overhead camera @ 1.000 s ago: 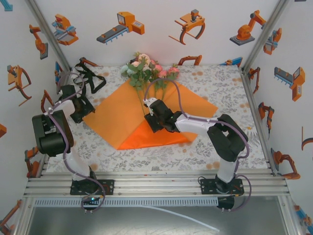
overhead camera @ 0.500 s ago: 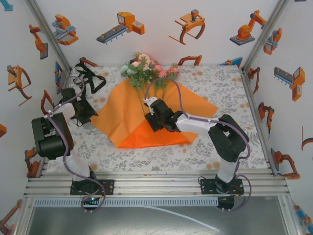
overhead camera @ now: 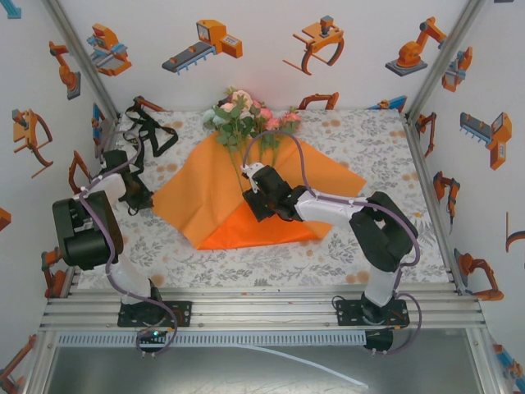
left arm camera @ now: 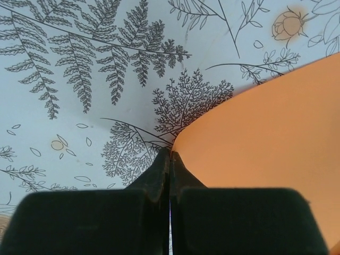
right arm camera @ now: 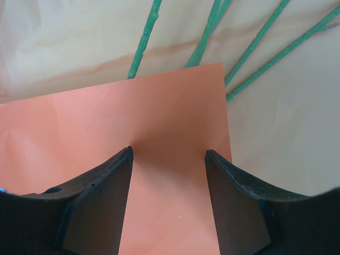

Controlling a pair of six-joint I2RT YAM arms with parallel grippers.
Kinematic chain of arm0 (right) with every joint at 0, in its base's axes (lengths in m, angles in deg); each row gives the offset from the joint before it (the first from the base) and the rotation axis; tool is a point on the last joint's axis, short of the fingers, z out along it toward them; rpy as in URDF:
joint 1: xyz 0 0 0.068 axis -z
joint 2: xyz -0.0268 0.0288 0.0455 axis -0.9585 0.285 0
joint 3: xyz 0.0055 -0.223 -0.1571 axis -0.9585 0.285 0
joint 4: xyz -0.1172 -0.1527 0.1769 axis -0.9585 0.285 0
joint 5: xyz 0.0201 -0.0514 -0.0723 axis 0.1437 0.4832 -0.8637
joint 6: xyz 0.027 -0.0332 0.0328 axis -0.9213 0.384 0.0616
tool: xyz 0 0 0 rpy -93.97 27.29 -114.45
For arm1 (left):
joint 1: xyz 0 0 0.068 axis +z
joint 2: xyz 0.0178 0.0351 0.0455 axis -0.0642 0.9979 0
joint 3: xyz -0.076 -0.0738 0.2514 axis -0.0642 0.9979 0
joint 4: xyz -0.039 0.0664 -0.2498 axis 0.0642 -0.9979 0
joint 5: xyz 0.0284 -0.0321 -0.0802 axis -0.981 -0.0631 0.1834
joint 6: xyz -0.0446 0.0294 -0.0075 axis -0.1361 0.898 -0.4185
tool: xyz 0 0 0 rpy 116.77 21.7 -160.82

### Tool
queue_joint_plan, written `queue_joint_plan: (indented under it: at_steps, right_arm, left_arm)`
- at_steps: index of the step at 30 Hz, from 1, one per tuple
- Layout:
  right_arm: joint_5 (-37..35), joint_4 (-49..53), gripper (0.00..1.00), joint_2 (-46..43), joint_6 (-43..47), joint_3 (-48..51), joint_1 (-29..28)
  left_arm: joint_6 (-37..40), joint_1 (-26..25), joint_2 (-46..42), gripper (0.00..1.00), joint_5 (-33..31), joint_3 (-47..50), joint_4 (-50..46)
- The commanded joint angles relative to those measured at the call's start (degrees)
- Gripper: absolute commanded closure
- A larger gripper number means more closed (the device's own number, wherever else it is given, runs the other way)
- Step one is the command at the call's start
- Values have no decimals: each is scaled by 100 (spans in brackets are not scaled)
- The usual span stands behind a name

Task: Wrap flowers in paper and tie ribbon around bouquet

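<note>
a: left gripper [left arm camera: 170,153]?
b: we see its jaws pressed together, tips touching the edge of the paper [left arm camera: 265,138]; right gripper [right arm camera: 169,159] stands half open over a folded flap; flowers [overhead camera: 244,115] lie at the paper's far corner.

The left arm [overhead camera: 86,230] and the right arm [overhead camera: 377,234] are built of bulky black joints joined by white links. Purple-grey cables [overhead camera: 300,160] are strung along both. Black base plates [overhead camera: 146,313] are fitted underneath. The fingers [right arm camera: 101,191] are moulded as matte black, tapered wedges.
</note>
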Motion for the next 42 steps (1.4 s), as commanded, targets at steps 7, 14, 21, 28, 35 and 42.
queue_joint_plan:
  at_steps: [7, 14, 21, 28, 35, 42]
  right_arm:
    - [-238, 63, 47, 44, -289, -279, 40]
    - [5, 62, 47, -279, -499, -118, 44]
    - [502, 19, 47, -1149, -1274, 449, -83]
    - [552, -217, 50, -1538, -1997, 866, -699]
    - [210, -358, 51, -943, -1482, 573, -841]
    - [1373, -1663, 49, -56, -1679, 494, -839]
  left_arm:
    - [-2002, -526, -1380, 100, 1916, -146, 620]
    - [-3220, -1256, -1186, 100, 2643, -914, 1039]
    - [-3562, -1514, -938, 100, 2655, -1186, 1169]
    - [-3899, -1697, -869, 100, 2472, -1276, 1369]
    - [-4316, -1866, -736, 100, 2177, -1511, 1445]
    - [-5280, -1988, -701, 100, 1759, -1456, 1639]
